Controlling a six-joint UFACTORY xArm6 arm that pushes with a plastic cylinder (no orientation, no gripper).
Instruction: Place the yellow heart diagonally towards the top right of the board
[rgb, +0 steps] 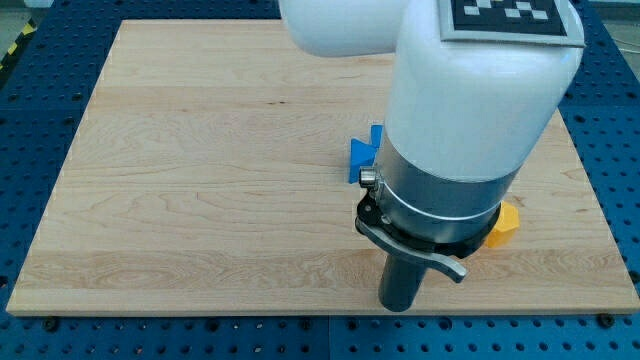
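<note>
A yellow block (504, 224) shows at the view's right, low on the wooden board (200, 180). The arm hides its left part, so I cannot make out its shape. My tip (398, 306) rests on the board near the bottom edge, to the lower left of the yellow block and apart from it. The white and grey arm body (460, 120) covers the board's middle right.
A blue block (362, 154) pokes out from behind the arm's left side, above my tip; its shape is partly hidden. The board lies on a blue perforated table (40, 60). Another blue block shows in part just above the first.
</note>
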